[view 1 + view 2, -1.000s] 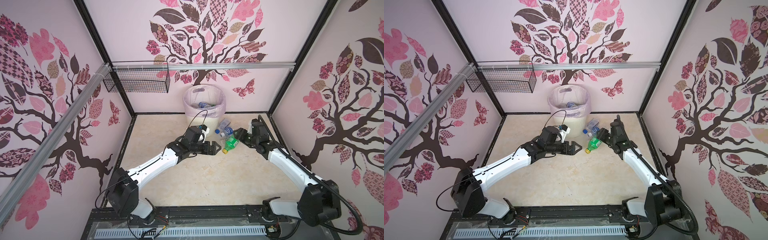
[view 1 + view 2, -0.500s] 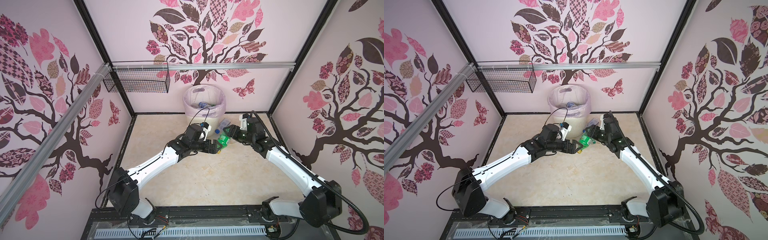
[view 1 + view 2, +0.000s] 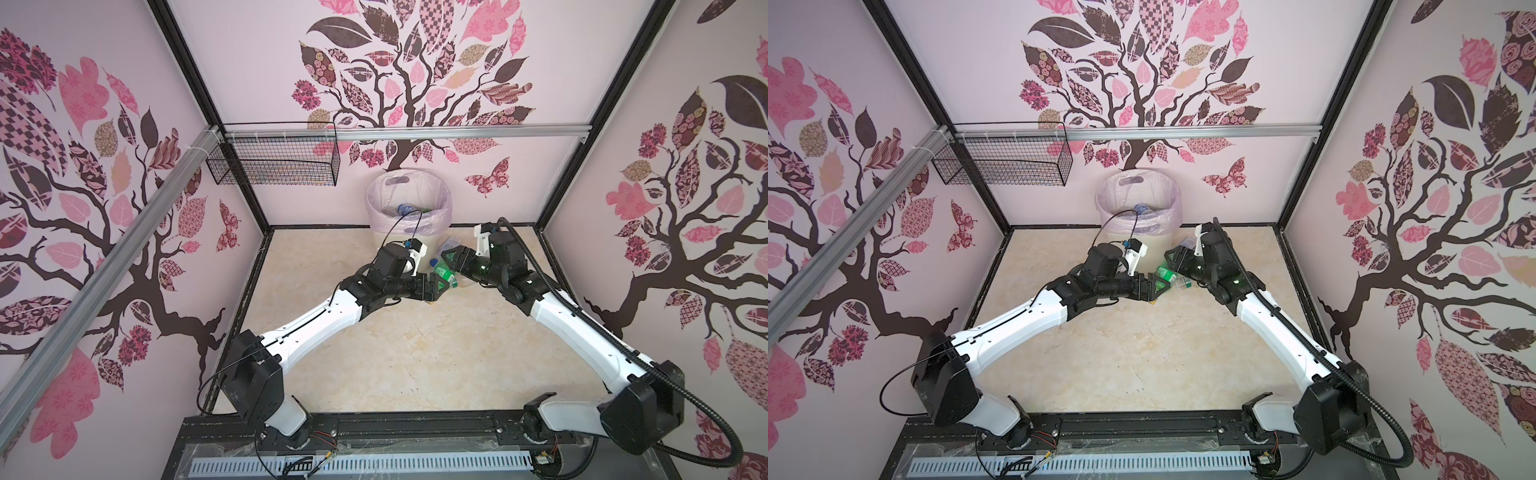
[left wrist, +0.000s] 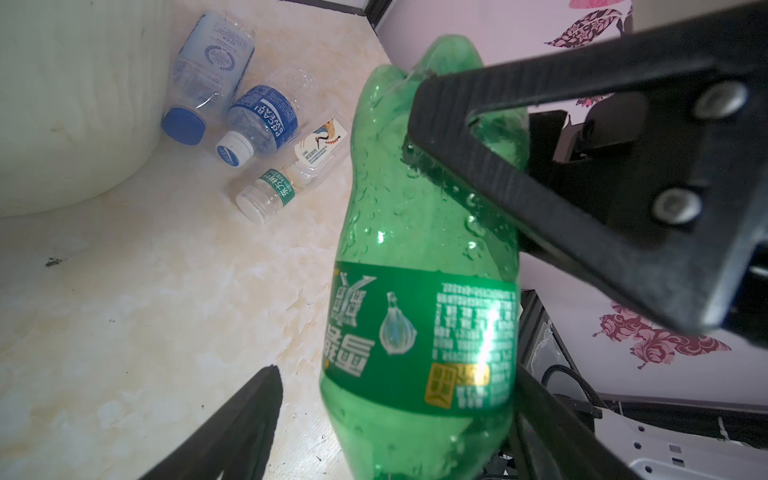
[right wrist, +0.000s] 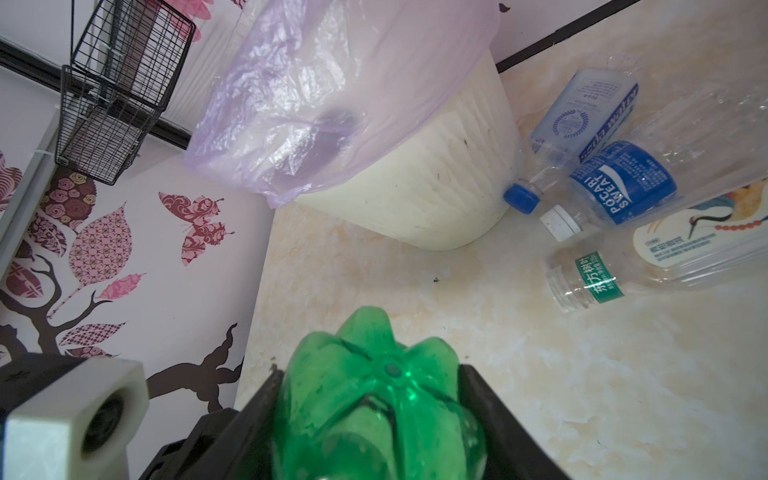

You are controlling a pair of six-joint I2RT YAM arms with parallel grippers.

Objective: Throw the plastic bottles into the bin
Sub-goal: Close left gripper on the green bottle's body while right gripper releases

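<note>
A green bottle (image 3: 444, 274) (image 3: 1165, 275) hangs above the floor just in front of the bin (image 3: 370, 199) (image 3: 1100, 199). My right gripper (image 5: 370, 372) (image 3: 453, 259) is shut on the bottle's base end (image 5: 374, 399). My left gripper (image 4: 397, 374) (image 3: 439, 287) stands open around the bottle's lower body (image 4: 419, 291): one finger (image 4: 249, 415) is clear of it, the other is against its side. Three more plastic bottles lie beside the bin wall (image 4: 62, 104): a blue-capped one (image 4: 208, 62), a blue-labelled one (image 4: 262, 116) and a clear one (image 4: 274, 191). Several bottles lie inside the bin (image 3: 403, 208).
A black wire mesh basket (image 3: 274, 166) (image 5: 116, 83) hangs on the back wall, left of the bin. The pale pink bag (image 5: 332, 83) drapes over the bin's rim. Patterned walls close in the marble floor (image 3: 415, 353) on three sides.
My right gripper lifted the green bottle off the floor and carried it left. My left gripper came in around it, and its jaws have narrowed.
</note>
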